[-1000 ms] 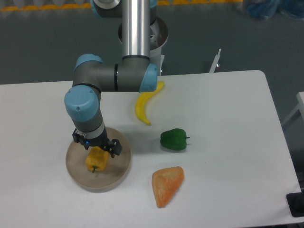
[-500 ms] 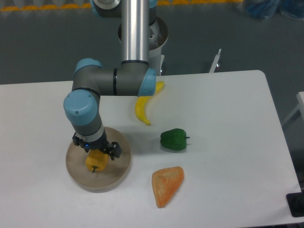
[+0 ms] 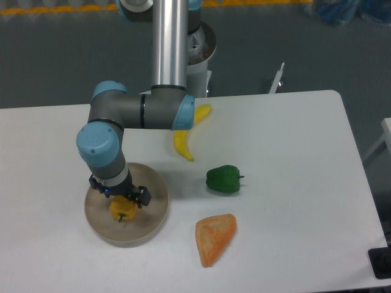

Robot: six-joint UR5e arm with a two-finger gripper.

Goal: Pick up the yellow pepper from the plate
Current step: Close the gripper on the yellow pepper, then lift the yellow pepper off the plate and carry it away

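On the plate (image 3: 153, 223), yellow pepper (image 3: 122, 209).

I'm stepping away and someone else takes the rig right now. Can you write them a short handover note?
Gripper: coming down over the yellow pepper, fingers open, not yet closed on it.
Yellow pepper: on the plate, left of centre, not lifted.
Plate: front left part of the table.
Done: approach to above the pepper.
Left: finish the descent, close the gripper on the pepper, then lift the pepper clear of the plate.
Nearby: banana, green pepper and an orange wedge-shaped item lie to the right, apart from the plate.
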